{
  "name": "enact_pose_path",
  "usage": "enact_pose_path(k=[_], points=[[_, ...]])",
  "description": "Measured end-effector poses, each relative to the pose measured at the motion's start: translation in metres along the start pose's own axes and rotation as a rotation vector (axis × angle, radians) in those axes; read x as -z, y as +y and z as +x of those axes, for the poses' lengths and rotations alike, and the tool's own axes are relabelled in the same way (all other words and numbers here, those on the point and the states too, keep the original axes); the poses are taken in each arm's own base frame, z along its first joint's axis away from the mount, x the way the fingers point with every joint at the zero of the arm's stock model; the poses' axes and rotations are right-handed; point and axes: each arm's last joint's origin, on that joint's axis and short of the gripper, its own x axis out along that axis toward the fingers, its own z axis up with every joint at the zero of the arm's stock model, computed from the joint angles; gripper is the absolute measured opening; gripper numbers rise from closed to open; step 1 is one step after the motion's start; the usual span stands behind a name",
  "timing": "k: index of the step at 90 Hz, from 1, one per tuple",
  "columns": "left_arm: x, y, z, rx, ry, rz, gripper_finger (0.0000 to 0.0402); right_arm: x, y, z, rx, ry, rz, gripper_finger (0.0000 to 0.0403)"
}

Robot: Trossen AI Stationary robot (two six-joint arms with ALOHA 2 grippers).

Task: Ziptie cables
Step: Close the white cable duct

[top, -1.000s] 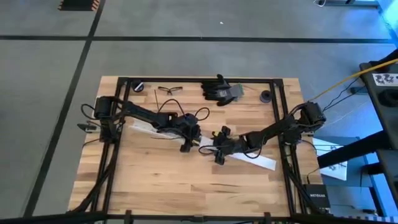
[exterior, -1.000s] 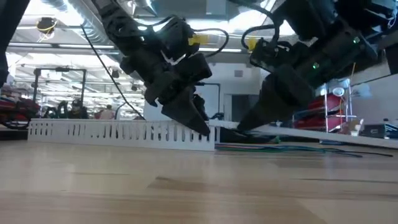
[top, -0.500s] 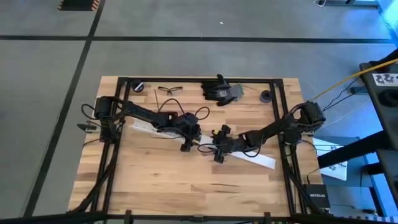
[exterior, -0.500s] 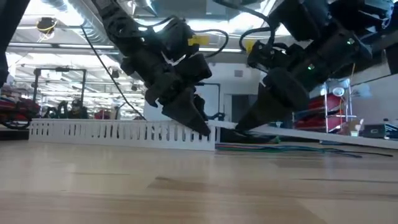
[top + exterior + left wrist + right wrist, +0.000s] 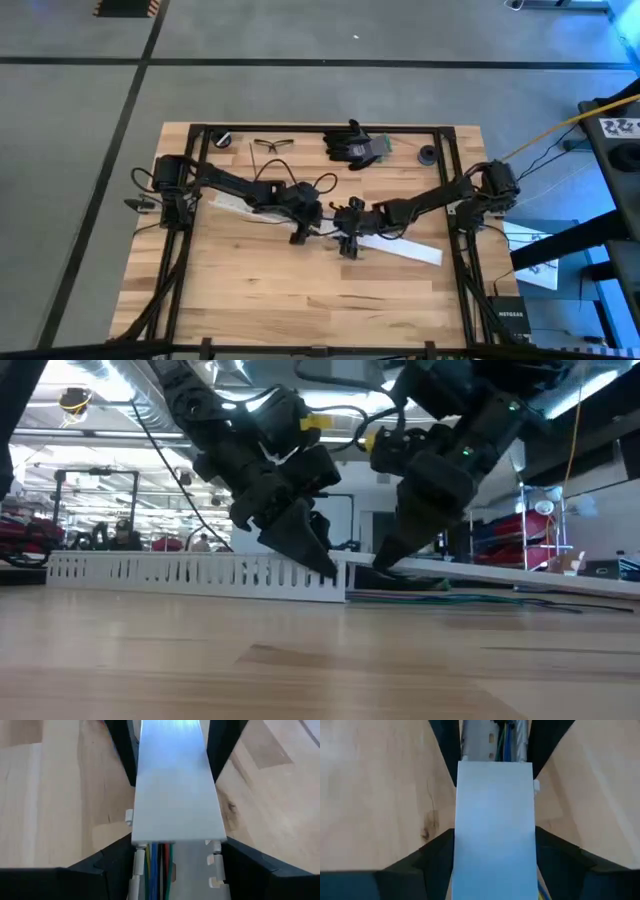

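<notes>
Left end effector (image 5: 301,232) straddling coloured cables (image 5: 159,865)

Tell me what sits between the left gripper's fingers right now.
In the left wrist view, a flat white cover strip runs between the left gripper's fingers, and the cables emerge from under its end.

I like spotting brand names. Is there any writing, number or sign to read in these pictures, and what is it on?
"NETGEAR": white letters on the black box at the lower right of the high view.
White card with black marks at the right edge: a printed pattern, with no words to make out.
White papers on the right: print too small to read.
Nothing else carries readable writing.
</notes>
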Motion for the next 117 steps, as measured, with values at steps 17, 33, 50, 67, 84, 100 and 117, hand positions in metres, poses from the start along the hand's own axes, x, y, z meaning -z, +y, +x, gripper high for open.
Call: enact_pose_path(k=[17,33,50,67,84,100,117], points=[[0.000,0.000,0.000,-0.001,0.002,-0.001,0.0235,-0.006,-0.004,0.004,-0.017,0.020,0.011,0.0234],[-0.001,0.000,0.000,-0.007,-0.006,0.001,0.0235,-0.010,-0.003,0.001,0.007,0.067,-0.019,0.0234],[-0.001,0.001,0.000,-0.021,-0.006,-0.001,0.0235,-0.010,-0.003,-0.004,0.017,0.102,-0.022,0.0234],[-0.001,0.000,0.000,-0.014,-0.001,-0.005,0.0235,-0.004,0.004,-0.015,0.040,0.145,-0.034,0.0234],[-0.001,-0.001,0.000,0.000,0.003,0.003,0.0235,0.000,0.004,-0.025,0.127,0.163,-0.030,0.0234],[-0.001,-0.001,0.000,-0.009,0.003,0.006,0.0235,-0.006,-0.001,-0.028,0.052,0.157,-0.005,0.0234],[-0.001,-0.001,0.000,-0.013,0.003,0.009,0.0235,-0.009,-0.001,-0.024,-0.038,0.114,0.004,0.0234]])
